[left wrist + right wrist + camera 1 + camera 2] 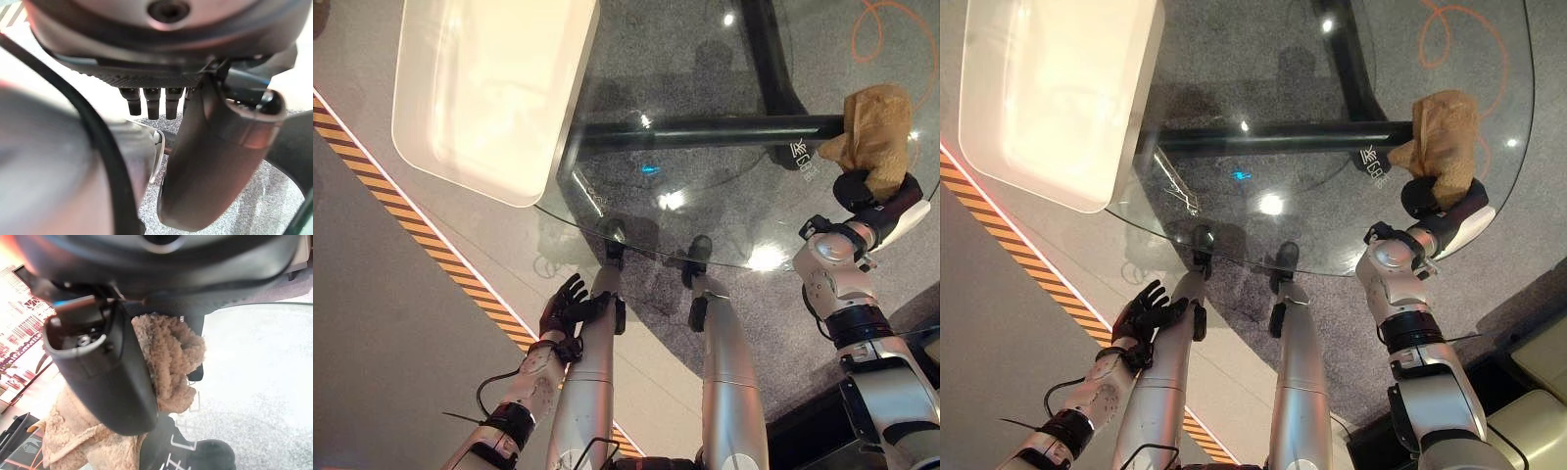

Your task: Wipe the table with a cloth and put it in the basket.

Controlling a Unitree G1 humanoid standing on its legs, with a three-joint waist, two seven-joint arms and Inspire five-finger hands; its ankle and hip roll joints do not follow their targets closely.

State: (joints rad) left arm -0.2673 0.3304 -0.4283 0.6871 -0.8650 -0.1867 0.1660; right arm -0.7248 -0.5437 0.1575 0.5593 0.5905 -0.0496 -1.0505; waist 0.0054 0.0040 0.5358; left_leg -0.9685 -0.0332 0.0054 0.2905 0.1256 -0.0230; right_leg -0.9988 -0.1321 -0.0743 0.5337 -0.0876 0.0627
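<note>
A tan fluffy cloth (pixel 878 135) rests on the round glass table (pixel 705 147) near its right edge. My right hand (pixel 871 193) grips the cloth's near end, thumb and fingers curled round it; the right wrist view shows the cloth (pixel 171 367) bunched between the thumb and the palm. My left hand (pixel 566 304) hangs low at the lower left, below the table's near edge, with its fingers straight and nothing in it. In the left wrist view the left hand's fingers (pixel 151 100) point out straight.
A white rounded rectangular open tub (pixel 489 88) lies at the upper left, overlapping the glass table's left edge. A black table base (pixel 705 127) shows through the glass. An orange-and-black striped line (pixel 411 225) crosses the floor at the left.
</note>
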